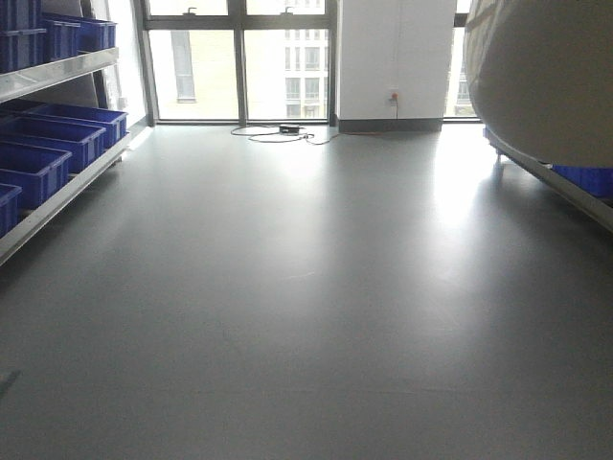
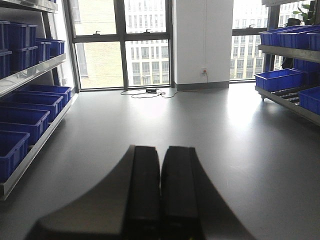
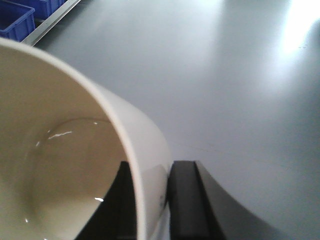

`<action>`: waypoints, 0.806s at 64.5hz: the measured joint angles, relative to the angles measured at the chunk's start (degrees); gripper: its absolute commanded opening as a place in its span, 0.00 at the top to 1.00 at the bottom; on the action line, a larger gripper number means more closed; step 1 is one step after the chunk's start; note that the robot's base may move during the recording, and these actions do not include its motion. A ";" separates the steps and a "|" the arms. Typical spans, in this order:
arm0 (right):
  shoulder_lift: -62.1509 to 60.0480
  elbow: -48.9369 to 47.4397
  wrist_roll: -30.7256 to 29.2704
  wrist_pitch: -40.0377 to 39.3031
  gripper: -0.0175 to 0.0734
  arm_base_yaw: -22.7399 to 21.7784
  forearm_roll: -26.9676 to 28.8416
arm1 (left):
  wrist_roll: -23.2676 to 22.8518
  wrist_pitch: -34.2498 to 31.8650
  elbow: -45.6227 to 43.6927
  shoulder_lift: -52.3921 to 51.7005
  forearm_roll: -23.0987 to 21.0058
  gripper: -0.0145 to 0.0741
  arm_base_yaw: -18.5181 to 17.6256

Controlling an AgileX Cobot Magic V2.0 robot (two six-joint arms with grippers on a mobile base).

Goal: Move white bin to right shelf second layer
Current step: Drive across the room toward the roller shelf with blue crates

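— Where is it up to?

— Mid-carry, I'd say. There's a wide grey floor (image 1: 306, 287) ahead, a left rack (image 1: 57, 69) on one side and the right shelf (image 2: 290, 106) on the other, its sloped roller level showing past the steel rail. I can't tell from here which level counts as the second.

— Anything in the containers?

— The blue crates (image 1: 48, 144) sit in rows on both racks, and the ones I can see into look empty. The white bin (image 1: 546, 77) is up in the air, tilted, close to the front camera on the right, above the shelf's rail and not on it. Inside it I see only glare, no contents.

— Who has it?

— The right gripper (image 3: 150, 200) pinches its wall, one finger inside the rim, one outside. The left gripper (image 2: 160, 195) has its fingers pressed together with nothing between them.

— Next?

— Probably swing right, level the bin, and lower its base onto the rollers behind the rail before letting go. A one-wall pinch could let it swivel.
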 measured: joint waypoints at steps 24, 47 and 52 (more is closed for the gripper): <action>0.00 0.00 0.00 0.00 0.75 0.00 0.00 | 0.00 0.00 0.00 0.00 0.00 0.74 0.00; 0.00 0.00 0.00 0.00 0.75 0.00 0.00 | 0.00 0.00 0.00 0.00 0.00 0.74 0.00; 0.00 0.00 0.00 0.00 0.75 0.00 0.00 | 0.00 0.00 0.00 0.00 0.00 0.74 0.00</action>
